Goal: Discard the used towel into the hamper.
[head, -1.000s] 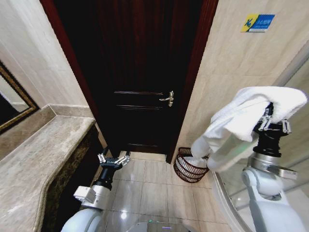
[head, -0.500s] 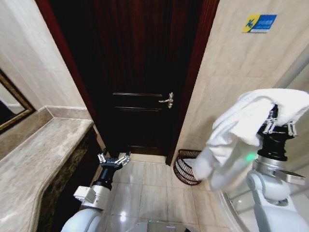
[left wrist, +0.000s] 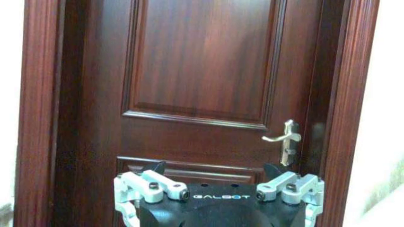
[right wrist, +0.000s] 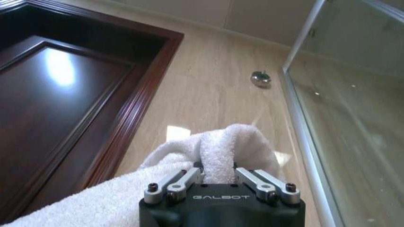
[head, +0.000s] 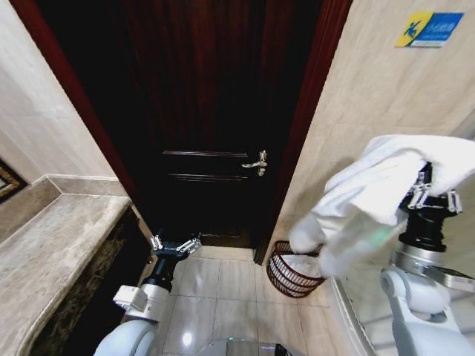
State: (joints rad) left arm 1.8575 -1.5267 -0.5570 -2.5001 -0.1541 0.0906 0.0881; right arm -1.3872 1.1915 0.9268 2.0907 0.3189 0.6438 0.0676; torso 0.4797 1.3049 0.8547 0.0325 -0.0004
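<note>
A white towel (head: 386,185) is held high at the right of the head view, pinched by the right pincer (head: 433,194), whose fingers are closed on a fold of the cloth. In the right wrist view the fold (right wrist: 224,151) is seen squeezed between the two metal fingers (right wrist: 183,182), with the rest of the towel draped down and away to one side. In the head view the loose end of the towel hangs just above the hamper (head: 291,273), a round dark reddish-brown wicker basket that stands on the tiled floor (head: 223,289) against the beige wall, just beside the frame of a dark wooden door (head: 208,148). Something white is seen inside the hamper. The left pincer (head: 174,245) is held low, near the foot of the door, with its fingers spread open and nothing between them. A marble surface (head: 52,259) runs along the left wall.
</note>
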